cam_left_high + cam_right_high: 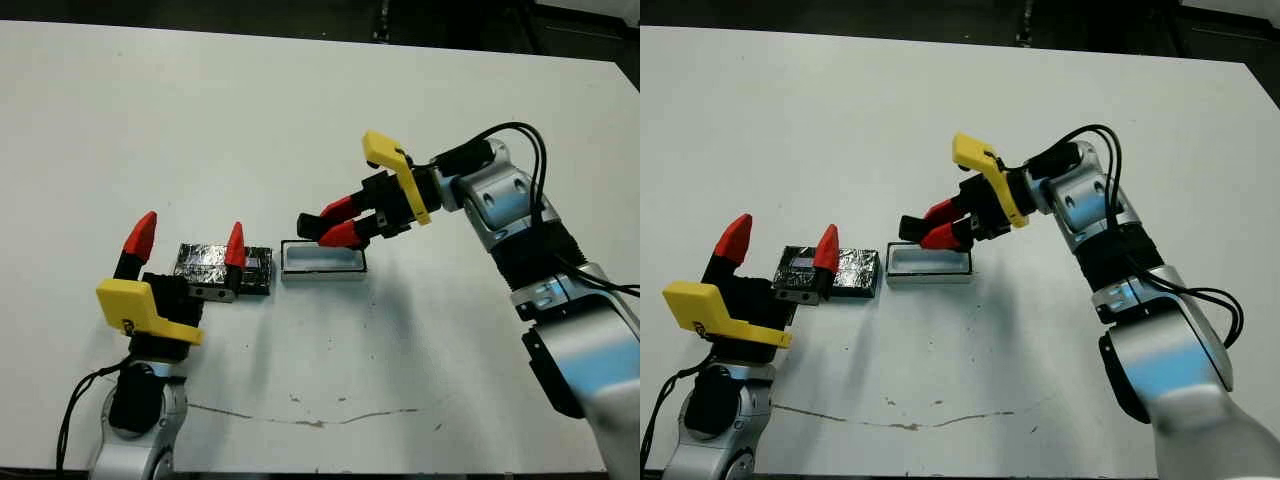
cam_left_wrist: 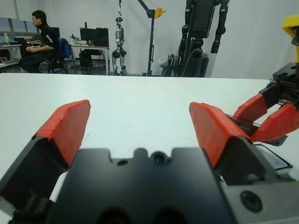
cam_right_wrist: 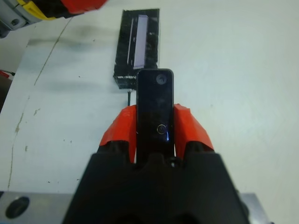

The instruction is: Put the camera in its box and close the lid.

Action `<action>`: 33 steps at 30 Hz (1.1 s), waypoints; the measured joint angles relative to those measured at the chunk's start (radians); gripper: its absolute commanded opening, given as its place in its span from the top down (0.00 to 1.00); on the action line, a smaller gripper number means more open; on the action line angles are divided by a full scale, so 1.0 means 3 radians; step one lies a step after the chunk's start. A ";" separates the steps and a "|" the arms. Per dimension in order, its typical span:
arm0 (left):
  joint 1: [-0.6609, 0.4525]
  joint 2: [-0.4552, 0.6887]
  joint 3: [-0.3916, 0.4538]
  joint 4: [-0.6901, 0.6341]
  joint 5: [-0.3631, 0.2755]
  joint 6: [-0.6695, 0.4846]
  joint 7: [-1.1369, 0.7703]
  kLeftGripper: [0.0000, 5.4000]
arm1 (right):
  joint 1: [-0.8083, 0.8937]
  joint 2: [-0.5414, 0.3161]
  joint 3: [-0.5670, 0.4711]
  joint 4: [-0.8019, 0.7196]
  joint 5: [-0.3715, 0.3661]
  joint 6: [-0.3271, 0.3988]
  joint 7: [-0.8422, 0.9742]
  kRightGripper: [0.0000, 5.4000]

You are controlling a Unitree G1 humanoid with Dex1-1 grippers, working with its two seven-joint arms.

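My right gripper (image 1: 328, 225) is shut on the camera (image 1: 306, 222), a glossy black bar whose free end sticks out past the red fingertips. It hovers just above the left part of the box (image 1: 322, 262), a small open tray with white walls. In the right wrist view the camera (image 3: 155, 107) is clamped between both fingers and hides the box. The lid (image 1: 208, 264), black with crinkly silver speckles, lies flat just left of the box. My left gripper (image 1: 190, 238) stands open over the lid's near side, holding nothing.
The white table (image 1: 330, 90) stretches wide behind and to the right of the box. A thin brown scratch (image 1: 300, 415) runs near the front edge. Beyond the table, the left wrist view shows a seated person (image 2: 39, 42) and robot stands (image 2: 201, 32).
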 measured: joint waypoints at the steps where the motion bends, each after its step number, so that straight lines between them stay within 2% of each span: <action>1: -0.0002 0.0000 0.0000 0.0000 0.0000 0.0000 0.0000 0.00 | 0.0004 0.0010 0.0003 -0.0020 0.0000 0.0000 -0.0004 0.69; 9: -0.0008 0.0001 0.0000 0.0003 0.0002 0.0000 0.0000 0.00 | 0.0069 0.0028 0.0033 -0.0121 0.0001 0.0078 -0.0036 0.69; 14: -0.0008 0.0001 0.0000 0.0004 0.0001 0.0000 0.0000 0.00 | 0.0119 0.0029 0.0041 -0.0126 0.0000 0.0042 -0.0071 0.69; 30: -0.0007 -0.0002 -0.0001 0.0014 -0.0003 -0.0014 0.0000 0.00 | 0.0251 0.0076 0.0054 -0.0117 -0.0060 -0.0284 -0.0224 0.69; 33: -0.0006 -0.0002 -0.0002 0.0014 0.0000 -0.0014 0.0000 0.00 | 0.0262 0.0080 0.0054 -0.0104 -0.0060 -0.0286 -0.0221 0.69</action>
